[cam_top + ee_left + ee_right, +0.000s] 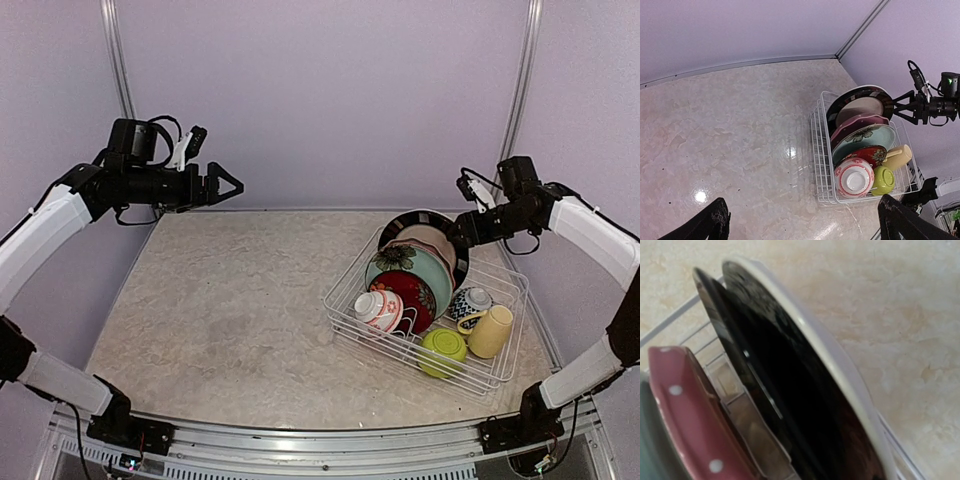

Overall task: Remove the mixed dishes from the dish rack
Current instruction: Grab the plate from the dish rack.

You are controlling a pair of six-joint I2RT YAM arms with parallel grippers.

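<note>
The dish rack (pixel 345 318) (pixel 822 165) sits on the right of the table and holds the mixed dishes. The black-rimmed plate (pixel 418 219) (pixel 860 95) (pixel 790 390) stands at the back, with a pink plate (pixel 685 415), a pale teal plate (pixel 415 268) and a red floral plate (pixel 410 292) in front of it. A red-white bowl (pixel 378 308), blue-white bowl (pixel 468 303), lime bowl (pixel 443 348) and yellow mug (pixel 492 332) lie nearer. My right gripper (pixel 458 232) (pixel 892 107) straddles the black-rimmed plate's top edge, fingers apart. My left gripper (pixel 235 185) (pixel 805 218) hangs open high at the far left.
The marbled tabletop (pixel 230 320) stretches left of the rack. Lilac walls close the back and sides. A metal rail (pixel 330 435) runs along the near edge by the arm bases.
</note>
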